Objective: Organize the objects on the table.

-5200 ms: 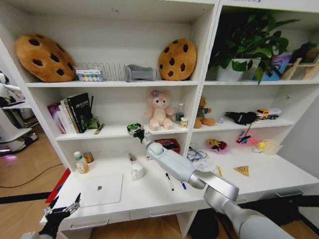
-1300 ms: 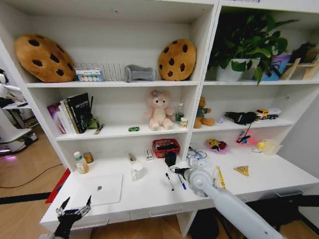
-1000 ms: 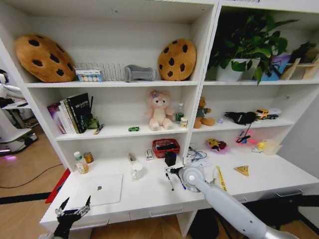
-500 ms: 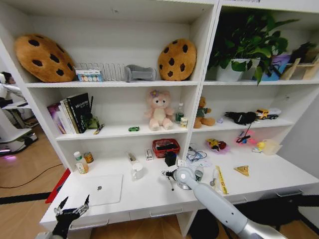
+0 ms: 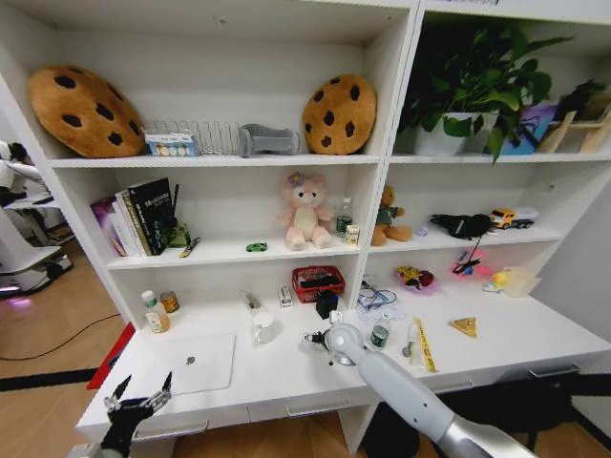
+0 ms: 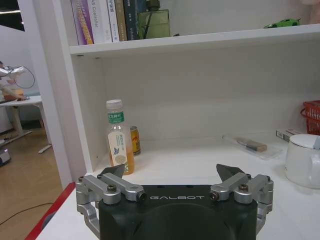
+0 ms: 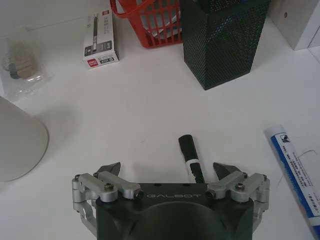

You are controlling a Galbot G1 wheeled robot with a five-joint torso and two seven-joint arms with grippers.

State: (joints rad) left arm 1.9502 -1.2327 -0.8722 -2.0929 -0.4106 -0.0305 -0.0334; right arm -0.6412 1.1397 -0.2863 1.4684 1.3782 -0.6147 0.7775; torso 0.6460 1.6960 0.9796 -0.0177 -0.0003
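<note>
My right gripper [image 5: 313,338] hovers open just above the white table [image 5: 286,367]. A black pen [image 7: 191,159] lies on the table between its spread fingers, which do not touch it. In the right wrist view the right gripper [image 7: 169,169] faces a black mesh pen holder [image 7: 225,40]. The closed silver-white laptop [image 5: 191,363] lies at the table's front left. A tiny green toy car [image 5: 256,247] stands on the shelf above. My left gripper [image 5: 136,396] waits open and empty above the table's front left corner, also seen in its wrist view [image 6: 170,172].
A white mug [image 5: 263,328] stands left of the right gripper, with a red basket [image 5: 318,281] and the mesh holder [image 5: 326,303] behind it. A drink bottle [image 5: 153,312] and a can [image 5: 170,301] stand at the back left. A blue and white strip [image 7: 292,165] lies near the pen.
The right gripper has slid leftward along the table to sit over the black pen. The green car that it held at the shelf earlier now rests there. The left arm barely moved.
</note>
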